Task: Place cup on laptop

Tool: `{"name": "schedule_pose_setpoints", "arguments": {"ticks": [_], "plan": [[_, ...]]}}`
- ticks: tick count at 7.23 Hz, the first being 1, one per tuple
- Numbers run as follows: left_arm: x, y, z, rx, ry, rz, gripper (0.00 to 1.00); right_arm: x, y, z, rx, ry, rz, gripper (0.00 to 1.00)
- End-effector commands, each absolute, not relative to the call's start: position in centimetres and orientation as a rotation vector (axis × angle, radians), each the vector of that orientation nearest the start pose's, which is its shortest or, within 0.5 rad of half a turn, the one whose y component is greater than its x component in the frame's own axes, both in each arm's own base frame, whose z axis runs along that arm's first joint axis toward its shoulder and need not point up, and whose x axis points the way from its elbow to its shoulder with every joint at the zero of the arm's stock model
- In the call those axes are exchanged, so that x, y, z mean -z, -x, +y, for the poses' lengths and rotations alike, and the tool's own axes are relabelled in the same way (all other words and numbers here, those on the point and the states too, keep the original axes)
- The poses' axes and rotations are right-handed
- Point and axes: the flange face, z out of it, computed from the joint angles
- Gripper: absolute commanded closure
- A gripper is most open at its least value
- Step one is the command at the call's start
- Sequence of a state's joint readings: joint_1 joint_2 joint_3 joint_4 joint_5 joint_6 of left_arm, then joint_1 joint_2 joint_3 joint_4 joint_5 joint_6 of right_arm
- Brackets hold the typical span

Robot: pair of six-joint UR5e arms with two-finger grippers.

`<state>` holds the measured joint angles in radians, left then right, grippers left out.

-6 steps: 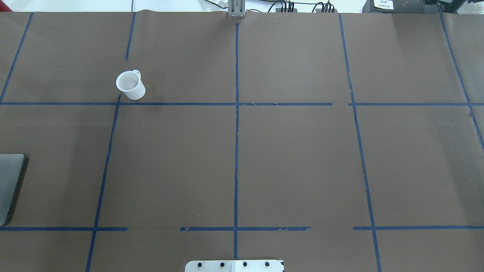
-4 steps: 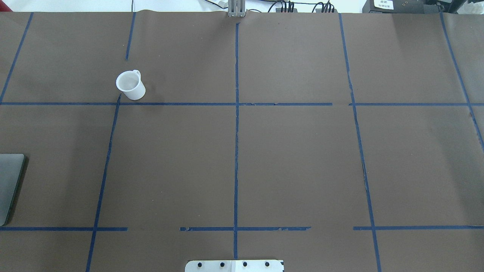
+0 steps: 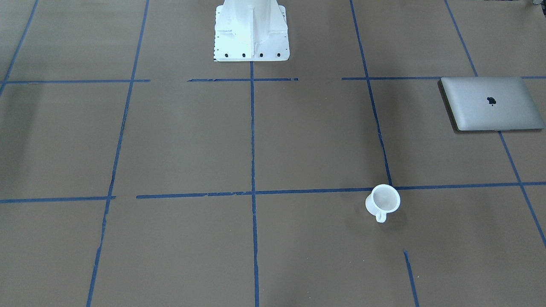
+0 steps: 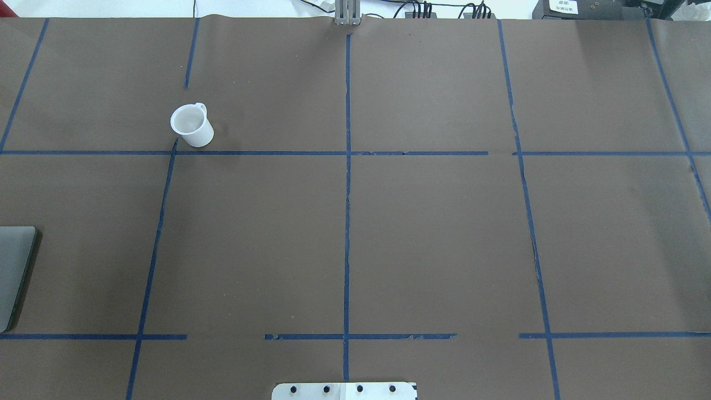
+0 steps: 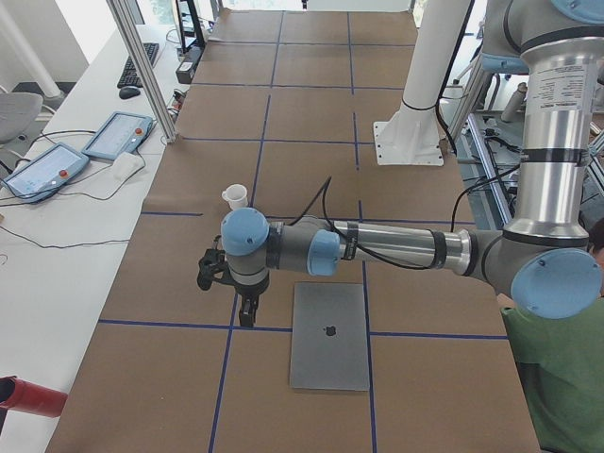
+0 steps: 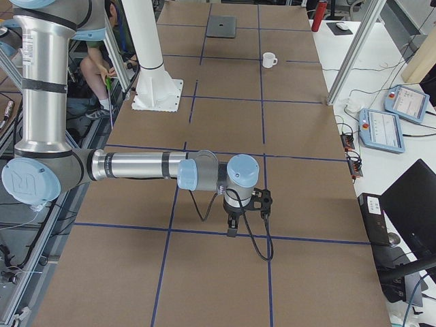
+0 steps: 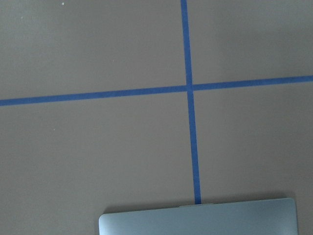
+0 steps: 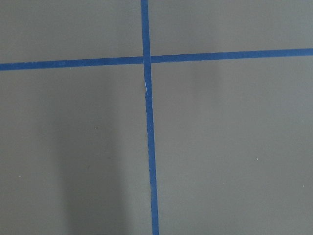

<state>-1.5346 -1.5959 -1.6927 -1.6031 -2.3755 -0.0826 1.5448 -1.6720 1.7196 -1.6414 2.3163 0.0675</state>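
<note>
The small white cup [image 4: 190, 125] stands upright on the brown table, on my left side and far from me; it also shows in the front view [image 3: 384, 200] and both side views [image 5: 235, 196] [image 6: 269, 59]. The silver laptop [image 3: 490, 104] lies closed and flat at the table's left end [image 4: 14, 272] [image 5: 329, 335] [image 6: 222, 26]; its edge shows in the left wrist view [image 7: 195, 220]. My left gripper [image 5: 245, 316] hangs over the table just beside the laptop, between it and the cup. My right gripper [image 6: 231, 228] hangs over bare table at the other end. Both are open.
The white robot base [image 3: 251, 34] stands at the table's near middle edge. Blue tape lines [image 4: 347, 194] grid the table. Teach pendants [image 5: 118, 137] [image 6: 381, 129] and aluminium posts [image 5: 142, 66] stand along the far side. A person in green [image 5: 557, 377] sits behind the left arm.
</note>
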Motion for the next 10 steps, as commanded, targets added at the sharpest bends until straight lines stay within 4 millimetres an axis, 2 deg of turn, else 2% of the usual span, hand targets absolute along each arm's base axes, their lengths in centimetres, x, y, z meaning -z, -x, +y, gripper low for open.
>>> {"name": "schedule_pose_setpoints", "arguments": {"ticks": [1,2,3,5,6,7,8,9,10], "plan": [[-48.7,-3.7,-53.3,-0.019,-0.117,0.854,0.00,-64.2,-5.4,-44.8,-0.048,0.057,-0.744,0.00],[-43.9,-6.7,-54.5,-0.026,-0.112,0.865,0.00,-64.2,-5.4,-44.8,-0.048,0.057,-0.744,0.00],[-42.1,-9.6,-55.2,-0.072,-0.102,0.868,0.00,-64.2,-5.4,-44.8,-0.048,0.057,-0.744,0.00],[-39.5,-10.8,-55.9,-0.099,-0.135,0.879,0.00,-64.2,-5.4,-44.8,-0.048,0.057,-0.744,0.00],[-38.1,-13.0,-56.7,-0.089,-0.129,0.869,0.00,-64.2,-5.4,-44.8,-0.048,0.057,-0.744,0.00],[-37.2,-18.5,-57.2,-0.103,-0.098,0.841,0.00,-64.2,-5.4,-44.8,-0.048,0.057,-0.744,0.00],[-35.7,-20.7,-60.0,-0.066,-0.101,0.811,0.00,-64.2,-5.4,-44.8,-0.048,0.057,-0.744,0.00],[-35.3,-21.6,-61.4,-0.071,-0.108,0.811,0.00,-64.2,-5.4,-44.8,-0.048,0.057,-0.744,0.00],[-34.9,-23.4,-62.8,-0.090,-0.118,0.818,0.00,-64.2,-5.4,-44.8,-0.048,0.057,-0.744,0.00]]}}
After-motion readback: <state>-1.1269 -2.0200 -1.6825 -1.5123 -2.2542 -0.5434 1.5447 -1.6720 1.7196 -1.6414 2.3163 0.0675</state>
